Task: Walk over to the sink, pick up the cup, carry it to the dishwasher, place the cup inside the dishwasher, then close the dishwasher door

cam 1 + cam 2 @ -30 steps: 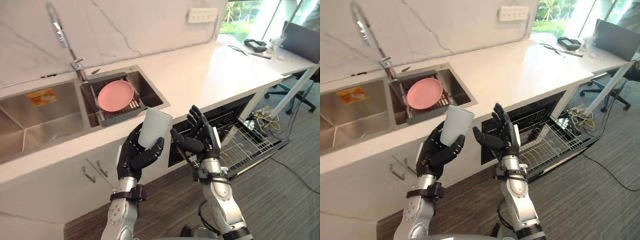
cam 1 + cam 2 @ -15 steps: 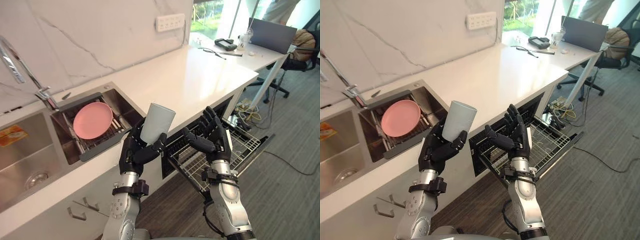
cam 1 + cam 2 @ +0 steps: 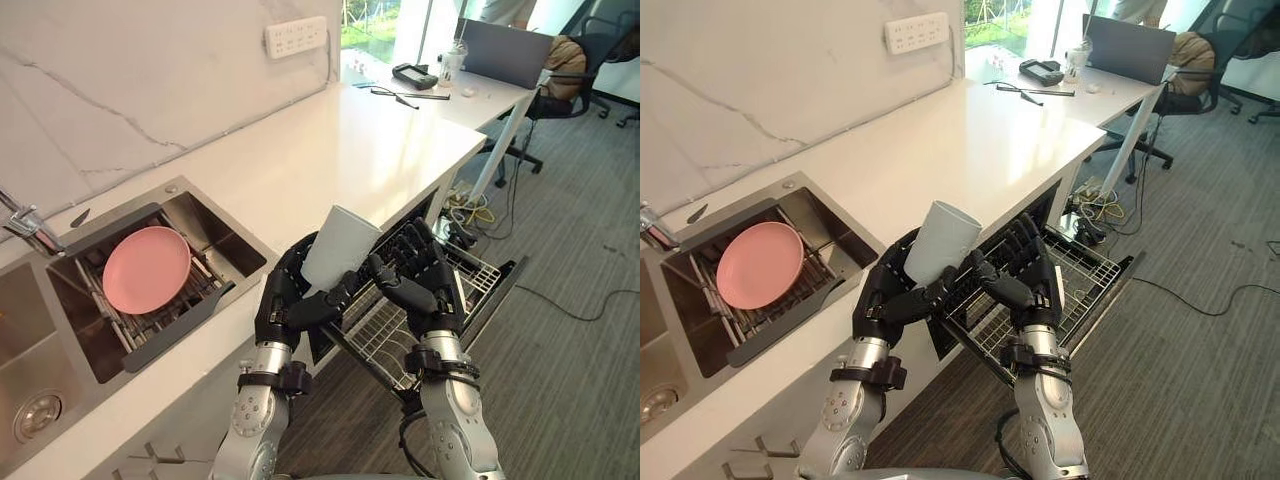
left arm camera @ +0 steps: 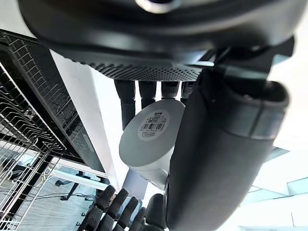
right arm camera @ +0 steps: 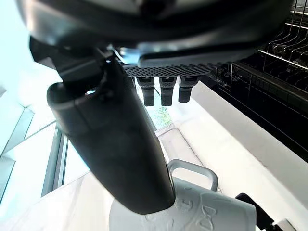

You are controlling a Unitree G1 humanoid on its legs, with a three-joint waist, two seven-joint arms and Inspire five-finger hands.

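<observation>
A: Where is the cup to be found?

B: The cup (image 3: 338,248) is carried mouth up in the left hand (image 3: 288,302), whose fingers and thumb are wrapped round its lower part. It is held in the air just off the front edge of the counter (image 3: 330,150).

A: And the other hand?

B: The right hand (image 3: 424,278) is held just beside the cup with its fingers loosely spread. Nothing is grasped by it.

A: Which step is judged to be in hand?

B: The carry, near its end. The sink (image 3: 205,218), with a pink plate (image 3: 146,268) in it, is seen off to the left. The dishwasher rack (image 3: 385,340) is drawn out over the lowered dishwasher door (image 3: 503,285), below the hands.

A: What is called for next?

B: The cup would have to be lowered onto the rack between the wires, probably turned mouth down, and let go. The rack would then need to be pushed in before the door is raised.
</observation>
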